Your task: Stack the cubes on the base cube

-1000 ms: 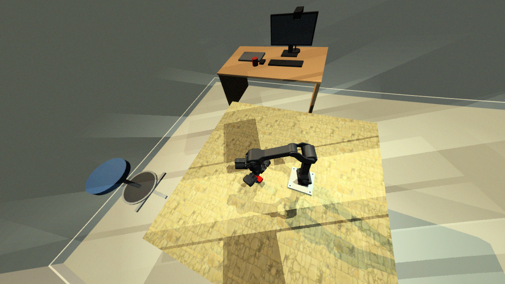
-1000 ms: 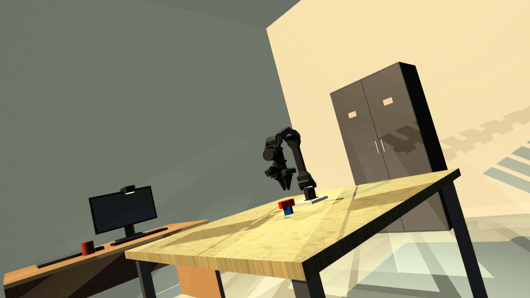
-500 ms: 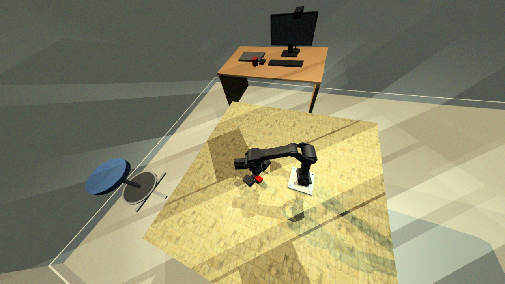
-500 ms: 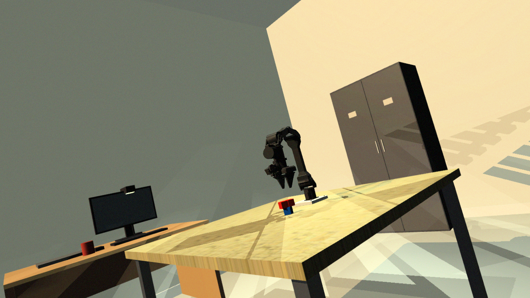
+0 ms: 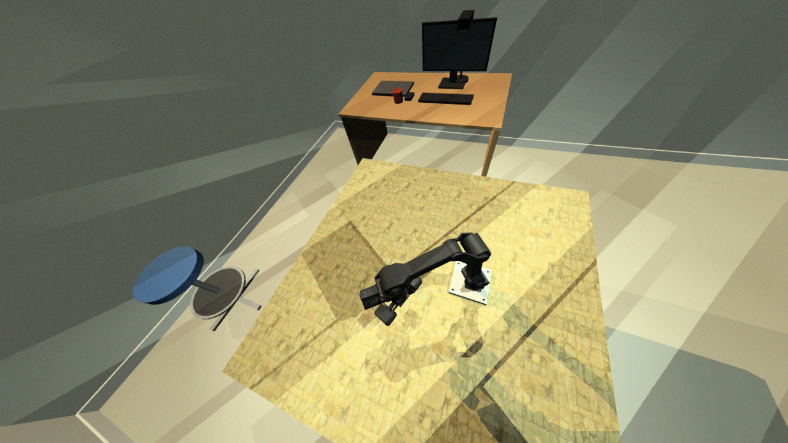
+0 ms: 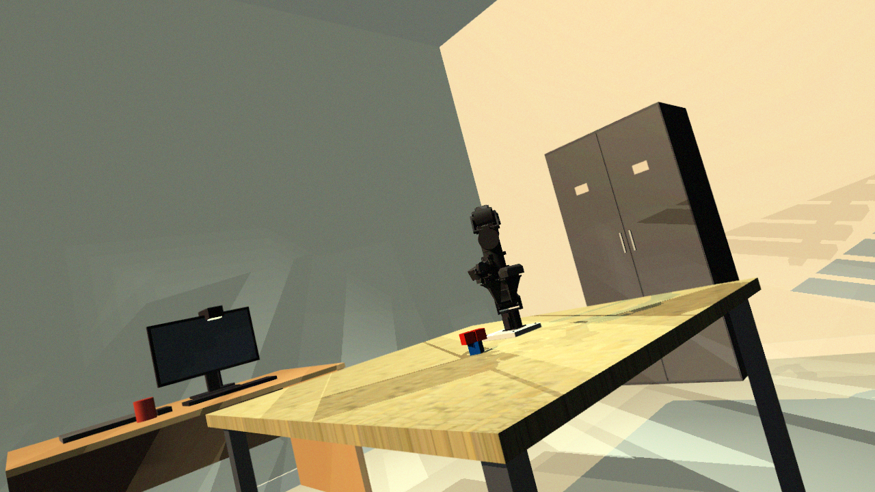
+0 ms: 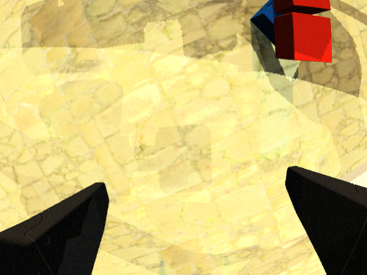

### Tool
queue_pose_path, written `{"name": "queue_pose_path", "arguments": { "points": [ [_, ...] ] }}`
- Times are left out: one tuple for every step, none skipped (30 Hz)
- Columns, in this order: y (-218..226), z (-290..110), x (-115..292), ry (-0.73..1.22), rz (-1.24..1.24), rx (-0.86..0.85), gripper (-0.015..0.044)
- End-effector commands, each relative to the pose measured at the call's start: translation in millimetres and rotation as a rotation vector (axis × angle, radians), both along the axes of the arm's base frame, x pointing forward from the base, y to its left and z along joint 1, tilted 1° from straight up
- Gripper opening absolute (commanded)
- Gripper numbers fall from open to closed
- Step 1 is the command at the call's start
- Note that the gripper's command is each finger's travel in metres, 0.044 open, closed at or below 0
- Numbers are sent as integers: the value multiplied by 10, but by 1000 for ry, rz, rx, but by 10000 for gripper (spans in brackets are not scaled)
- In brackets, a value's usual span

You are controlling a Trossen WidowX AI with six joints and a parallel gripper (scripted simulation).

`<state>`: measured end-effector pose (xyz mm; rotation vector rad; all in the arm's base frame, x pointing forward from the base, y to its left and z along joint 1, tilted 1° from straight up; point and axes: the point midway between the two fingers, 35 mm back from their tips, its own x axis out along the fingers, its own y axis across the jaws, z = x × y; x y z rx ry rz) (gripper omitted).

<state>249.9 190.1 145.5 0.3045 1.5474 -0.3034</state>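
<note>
In the wrist view, one red cube (image 7: 313,38) shows whole at the upper right, and the other red cube (image 7: 307,4) is cut off by the top edge. A narrow dark gap shows between them. A corner of the blue base cube (image 7: 264,18) (image 6: 475,348) sticks out beneath them. In the exterior view, a left red cube (image 6: 466,338) and a right red cube (image 6: 480,334) sit side by side on top of it and look about level. My gripper (image 7: 198,186) is open and empty, above and to the side of the stack. In the top view the arm hides the cubes.
The stack stands on the yellow stone-patterned table (image 5: 529,220) (image 6: 367,391), near the arm's white base plate (image 5: 462,295) (image 6: 526,331). A desk (image 5: 363,107) with a monitor (image 5: 458,47) (image 6: 204,347) stands beyond the table. A blue stool (image 5: 166,275) stands off its left side in the top view.
</note>
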Motion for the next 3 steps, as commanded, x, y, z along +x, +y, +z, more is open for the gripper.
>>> {"name": "queue_pose_path", "arguments": {
  "points": [
    [16, 16, 4, -1, -6, 4, 400],
    [16, 16, 4, -1, -6, 4, 400],
    [16, 16, 4, -1, -6, 4, 400]
  ]
}}
